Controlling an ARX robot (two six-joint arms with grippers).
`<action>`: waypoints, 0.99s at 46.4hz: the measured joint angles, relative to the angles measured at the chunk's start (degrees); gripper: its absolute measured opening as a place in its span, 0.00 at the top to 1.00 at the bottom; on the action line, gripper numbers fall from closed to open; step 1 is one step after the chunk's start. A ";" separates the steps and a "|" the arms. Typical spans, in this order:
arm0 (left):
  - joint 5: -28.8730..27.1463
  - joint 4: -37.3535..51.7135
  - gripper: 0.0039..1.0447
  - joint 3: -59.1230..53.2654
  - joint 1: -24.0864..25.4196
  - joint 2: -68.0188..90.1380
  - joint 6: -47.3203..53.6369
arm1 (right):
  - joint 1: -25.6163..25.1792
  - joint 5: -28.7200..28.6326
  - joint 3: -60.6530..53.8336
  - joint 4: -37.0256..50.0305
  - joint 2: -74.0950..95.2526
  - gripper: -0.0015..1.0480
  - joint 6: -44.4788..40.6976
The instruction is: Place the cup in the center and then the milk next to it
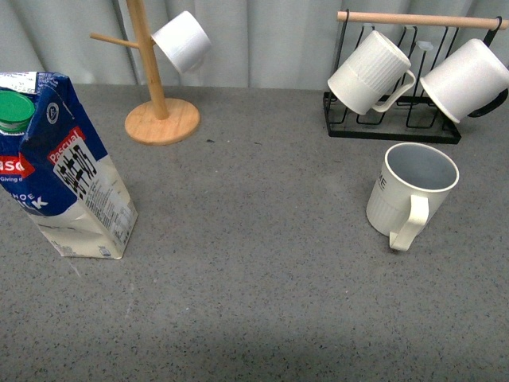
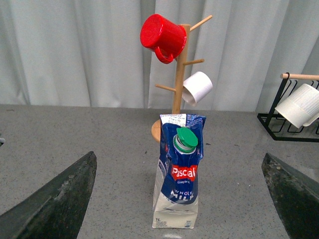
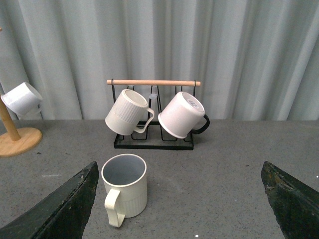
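Note:
The cup (image 1: 410, 193), a cream ribbed mug with a grey-blue inside, stands upright at the right of the grey table (image 1: 254, 263), its loop handle toward me. The milk (image 1: 64, 171), a blue-and-white carton with a green cap, stands at the far left. Neither arm shows in the front view. My left gripper (image 2: 180, 199) is open, and the milk (image 2: 178, 179) stands between and beyond its fingers (image 2: 55, 199). Also open is my right gripper (image 3: 180, 199); the cup (image 3: 124, 188) sits between and just beyond its fingers, nearer the left one.
A wooden mug tree (image 1: 159, 95) with a small white cup (image 1: 182, 40) stands at the back left; a red mug (image 2: 162, 36) hangs on it. A black wire rack (image 1: 394, 119) at the back right holds a ribbed mug (image 1: 370, 72) and a smooth white mug (image 1: 465, 78).

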 joint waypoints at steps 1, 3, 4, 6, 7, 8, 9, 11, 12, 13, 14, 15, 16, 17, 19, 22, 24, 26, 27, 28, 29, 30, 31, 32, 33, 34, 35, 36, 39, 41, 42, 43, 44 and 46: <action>0.00 0.00 0.06 0.00 0.00 0.00 0.00 | 0.00 0.00 0.00 0.00 0.00 0.09 0.00; 0.00 0.00 0.06 0.00 0.00 0.00 0.00 | 0.00 0.00 0.00 0.00 0.00 0.09 0.00; 0.00 0.00 0.06 0.00 0.00 0.00 0.00 | 0.00 -0.02 0.00 0.00 0.00 0.09 0.00; 0.00 0.00 0.06 0.00 0.00 0.00 0.00 | 0.00 0.00 0.00 0.00 0.00 0.09 -0.02; 0.00 0.00 0.06 0.00 0.00 -0.02 0.00 | 0.00 0.00 0.00 0.00 0.00 0.09 0.00; 0.00 0.00 0.06 0.00 0.00 -0.02 0.00 | 0.00 0.00 0.00 0.00 0.00 0.09 0.00; 0.00 0.00 0.06 0.00 0.00 0.00 0.00 | 0.00 -0.02 0.00 0.00 0.00 0.09 0.00; 0.00 0.00 0.06 0.00 0.00 0.00 0.00 | 0.00 0.00 0.00 0.00 0.00 0.09 0.00; 0.00 0.00 0.06 0.00 0.00 0.00 0.00 | 0.00 -0.02 0.00 0.00 0.00 0.09 0.00; 0.00 0.00 0.06 0.00 0.00 0.00 0.00 | 0.00 -0.02 0.00 0.00 0.00 0.09 0.00; 0.00 0.00 0.06 0.00 0.00 0.00 0.00 | 0.00 -0.02 0.00 0.00 0.00 0.09 0.00; 0.00 0.00 0.06 0.00 0.00 0.00 0.00 | 0.00 0.00 0.00 0.00 0.00 0.09 0.00; 0.00 0.00 0.06 0.02 0.00 0.00 0.00 | 0.00 0.00 0.00 0.00 0.00 0.09 0.00; 0.00 0.00 0.06 0.00 0.00 0.00 0.00 | 0.00 0.00 0.00 0.00 0.00 0.09 0.00; 0.00 0.00 0.06 0.00 0.00 0.00 0.00 | 0.00 -0.02 0.00 0.00 0.00 0.09 0.00; 0.00 0.00 0.06 0.00 0.00 0.00 0.00 | 0.00 -0.02 0.00 0.00 0.00 0.09 0.00; 0.00 0.00 0.06 0.00 0.00 0.00 0.00 | 0.00 0.00 0.00 0.00 0.00 0.09 0.00; 0.00 0.00 0.06 0.00 0.00 0.00 0.00 | 0.00 0.00 0.00 0.00 0.00 0.09 0.00; 0.00 0.00 0.06 0.00 0.00 -0.02 0.00 | 0.00 -0.02 0.00 0.00 0.00 0.09 0.00; 0.00 0.00 0.06 0.00 0.00 -0.02 0.00 | 0.00 -0.02 0.00 0.00 0.00 0.09 0.00; 0.00 0.00 0.06 0.00 0.00 0.00 0.00 | 0.00 -0.02 0.00 0.00 0.00 0.09 0.00; 0.00 0.00 0.06 0.00 0.00 0.00 0.00 | 0.00 -0.02 0.00 0.00 0.00 0.09 0.00; 0.00 0.00 0.06 0.00 0.00 -0.02 0.00 | 0.00 -0.02 0.00 0.00 0.00 0.09 0.00; 0.00 0.00 0.06 0.00 0.00 0.00 0.00 | 0.00 0.00 0.00 0.00 0.00 0.09 -0.02; 0.00 0.00 0.06 0.00 0.00 0.00 0.00 | 0.00 -0.02 0.00 0.00 0.00 0.09 0.00; 0.00 0.00 0.06 0.00 0.00 0.00 0.00 | 0.00 0.00 0.00 0.00 0.00 0.09 0.00; 0.00 0.00 0.06 0.00 0.00 0.00 0.00 | 0.00 -0.02 0.00 0.00 0.00 0.09 0.00; 0.00 0.00 0.06 0.00 0.00 0.00 0.00 | 0.00 0.00 0.00 0.00 0.00 0.09 0.00; 0.00 0.00 0.06 0.02 0.00 0.00 0.00 | 0.00 0.00 0.00 0.00 0.00 0.09 0.00; 0.00 0.00 0.06 0.00 0.00 0.00 0.00 | 0.00 -0.02 0.00 0.00 0.00 0.09 0.00; 0.00 0.00 0.06 0.00 0.00 0.00 0.00 | 0.00 -0.02 0.00 0.00 0.00 0.09 0.00; 0.00 0.00 0.06 0.00 0.00 0.00 0.00 | 0.00 -0.02 0.00 0.00 0.00 0.09 0.00; 0.00 0.00 0.06 0.00 0.00 -0.02 0.00 | 0.00 -0.02 0.00 0.00 0.00 0.09 0.00; 0.00 0.00 0.06 0.02 0.00 0.00 0.00 | 0.00 0.00 0.00 0.00 0.00 0.09 0.00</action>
